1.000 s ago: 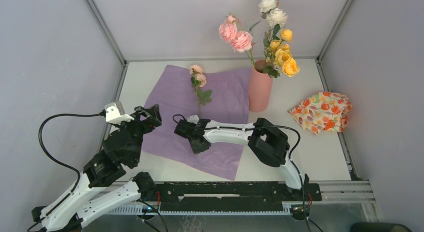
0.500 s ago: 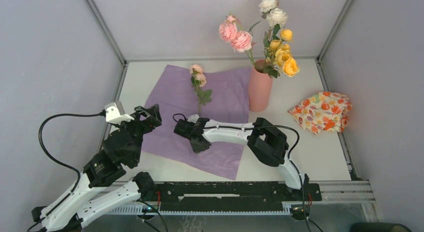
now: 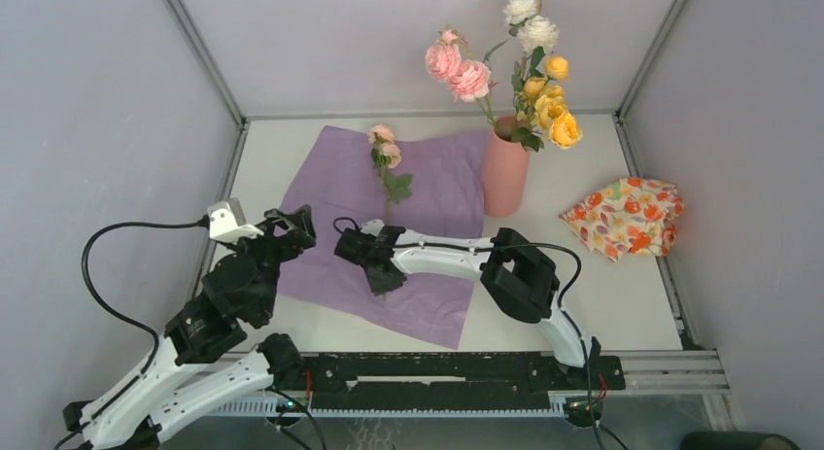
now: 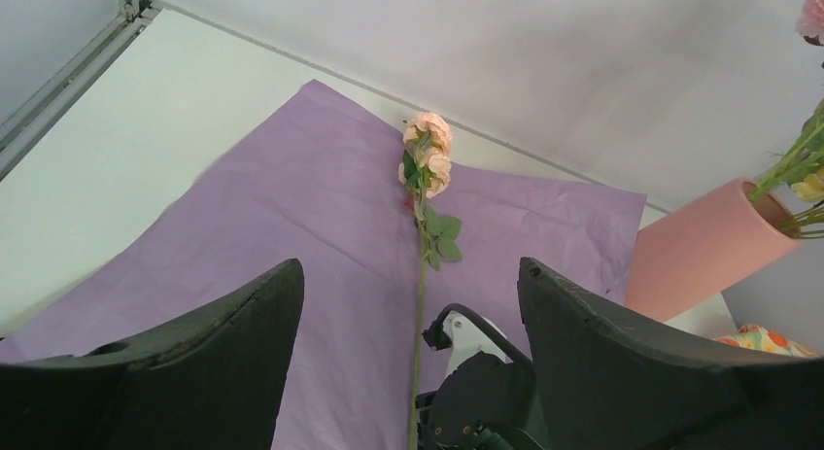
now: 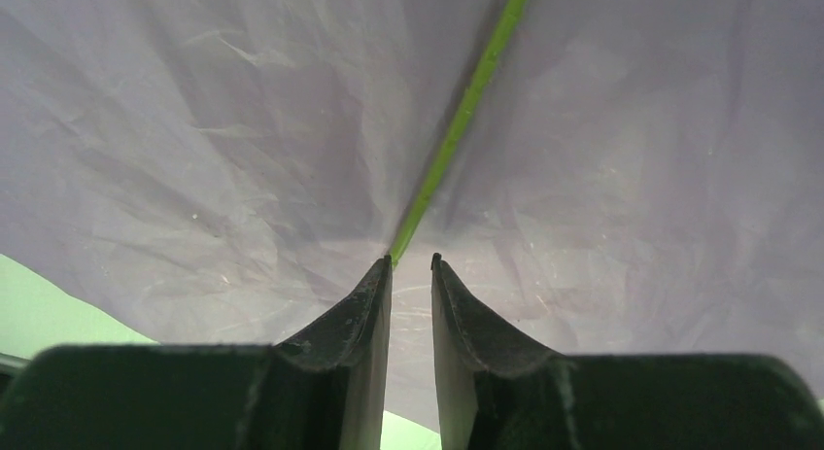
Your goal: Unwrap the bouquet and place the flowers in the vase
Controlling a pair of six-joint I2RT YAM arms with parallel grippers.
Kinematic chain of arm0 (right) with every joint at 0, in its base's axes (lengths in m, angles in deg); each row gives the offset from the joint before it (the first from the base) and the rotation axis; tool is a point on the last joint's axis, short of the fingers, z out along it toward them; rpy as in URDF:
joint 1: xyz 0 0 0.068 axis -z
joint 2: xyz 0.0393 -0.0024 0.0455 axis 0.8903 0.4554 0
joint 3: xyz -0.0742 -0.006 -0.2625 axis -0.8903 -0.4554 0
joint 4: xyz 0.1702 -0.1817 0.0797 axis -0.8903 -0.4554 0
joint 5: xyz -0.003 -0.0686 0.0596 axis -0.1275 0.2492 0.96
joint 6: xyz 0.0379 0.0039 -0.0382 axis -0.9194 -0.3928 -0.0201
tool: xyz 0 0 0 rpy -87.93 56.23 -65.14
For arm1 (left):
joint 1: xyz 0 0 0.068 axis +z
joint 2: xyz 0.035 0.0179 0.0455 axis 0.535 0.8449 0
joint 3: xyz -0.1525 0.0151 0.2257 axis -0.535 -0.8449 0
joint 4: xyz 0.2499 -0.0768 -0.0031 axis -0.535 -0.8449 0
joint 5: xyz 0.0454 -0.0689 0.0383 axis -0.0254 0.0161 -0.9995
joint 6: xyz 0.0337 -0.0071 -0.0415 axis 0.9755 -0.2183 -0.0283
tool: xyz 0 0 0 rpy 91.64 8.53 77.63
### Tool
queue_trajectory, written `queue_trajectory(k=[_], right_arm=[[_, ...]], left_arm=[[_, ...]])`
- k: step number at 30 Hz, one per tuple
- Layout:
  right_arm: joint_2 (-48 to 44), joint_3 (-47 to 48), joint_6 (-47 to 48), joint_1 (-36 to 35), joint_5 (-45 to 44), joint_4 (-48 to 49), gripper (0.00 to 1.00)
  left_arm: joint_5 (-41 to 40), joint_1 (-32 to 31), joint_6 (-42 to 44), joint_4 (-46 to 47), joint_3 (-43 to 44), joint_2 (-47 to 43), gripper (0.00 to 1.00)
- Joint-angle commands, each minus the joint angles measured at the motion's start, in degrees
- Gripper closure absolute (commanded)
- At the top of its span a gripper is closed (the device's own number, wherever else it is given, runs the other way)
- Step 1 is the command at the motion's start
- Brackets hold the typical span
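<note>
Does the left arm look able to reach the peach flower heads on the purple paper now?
Probably yes. The open left pincer faces the flower heads across bare purple paper; the right pincer sits lower, at the near end of the stem, beside that path.

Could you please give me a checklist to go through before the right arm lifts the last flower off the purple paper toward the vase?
1. Stem held by the right gripper: cannot tell. The green stem ends right at the fingertips, and the jaws stand narrow.
2. Purple paper free of that grip: cannot tell. The fingertips are down at the sheet.
3. Left gripper out of the way: ok. It is open, empty, and hovers at the sheet's near left side.
4. Vase upright: ok.
5. Room in the vase mouth: cannot tell. Pink, white and yellow flowers crowd it.
</note>
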Motion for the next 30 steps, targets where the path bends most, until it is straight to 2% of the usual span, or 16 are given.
queue_trajectory(k=[1,21,30], right_arm=[[1.5,2.6,-1.3,0.1,1.0,0.7,0.71],[5.0,2.0,-2.5,0.7,3.4,-0.5,0.72],[3.1,-1.5,-3.5,1.3,3.5,0.8,0.98]], left_arm=[[0.1,0.4,-1.0,0.9,-0.6,-0.6,0.15],[0.3,0.5,-1.5,0.9,-1.6,-1.0,0.15],[1.2,0.5,-1.9,1.1,-1.7,-0.8,0.15]])
